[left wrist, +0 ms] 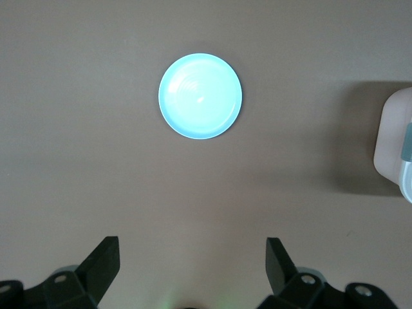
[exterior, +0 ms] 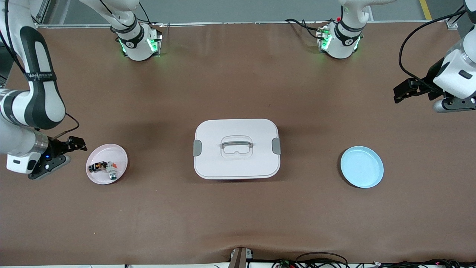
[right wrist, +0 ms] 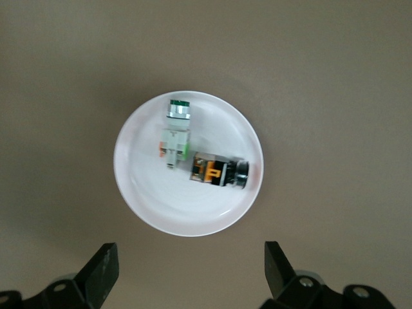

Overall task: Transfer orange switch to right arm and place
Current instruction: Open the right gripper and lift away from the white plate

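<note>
Nearest the front camera, the pale blue plate (exterior: pixel 362 166) sits bare toward the left arm's end of the table, and the white plate (exterior: pixel 106 163) sits toward the right arm's end. On the white plate lie 2 parts: the orange switch (exterior: pixel 97 166), black with an orange centre, and just beside it a white-and-green part (exterior: pixel 111 170) with a small red bit; in the front view they seem to touch, though the right wrist view shows a thin gap.

Between the 2 plates, slightly farther from the camera, stands a white lidded box (exterior: pixel 236 149) with a recessed handle and 2 grey side clips. It lies squarely on the line from one plate to the other.

The right gripper (exterior: pixel 68 148) hangs just beside the white plate at the table's end, its fingers (right wrist: pixel 103 270) spread wide with nothing between them.

The left gripper (exterior: pixel 407 89) is over bare brown table (exterior: pixel 238 82) at the left arm's end, well apart from the blue plate, its fingers (left wrist: pixel 103 261) likewise parted and empty.

Farthest off, the 2 arm bases stand along the table's edge.
</note>
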You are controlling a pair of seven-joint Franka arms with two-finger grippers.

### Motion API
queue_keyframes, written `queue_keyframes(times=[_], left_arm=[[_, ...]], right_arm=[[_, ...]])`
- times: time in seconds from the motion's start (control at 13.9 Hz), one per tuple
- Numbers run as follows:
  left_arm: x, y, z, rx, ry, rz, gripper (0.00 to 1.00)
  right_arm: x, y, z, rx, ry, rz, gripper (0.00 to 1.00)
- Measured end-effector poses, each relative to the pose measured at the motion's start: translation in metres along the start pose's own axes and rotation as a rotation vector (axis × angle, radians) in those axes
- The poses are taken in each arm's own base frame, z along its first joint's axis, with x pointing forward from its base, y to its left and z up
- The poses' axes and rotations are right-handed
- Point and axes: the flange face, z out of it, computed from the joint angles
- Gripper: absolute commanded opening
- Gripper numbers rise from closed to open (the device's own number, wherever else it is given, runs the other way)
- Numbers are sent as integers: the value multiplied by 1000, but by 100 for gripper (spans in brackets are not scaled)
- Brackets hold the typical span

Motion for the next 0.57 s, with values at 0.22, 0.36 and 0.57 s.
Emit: queue_keyframes(times=[0.22,0.36,0.57], left_arm=[[0,0,0,0,0,0,100],[0,1,0,0,0,1,100],[0,1,0,0,0,2,100]], right_arm=[[14,-44,-27,-16,16,159,100],[8,-38,-40,-19,24,258,100],[-1,-30,-77,-12,-1,482,100]])
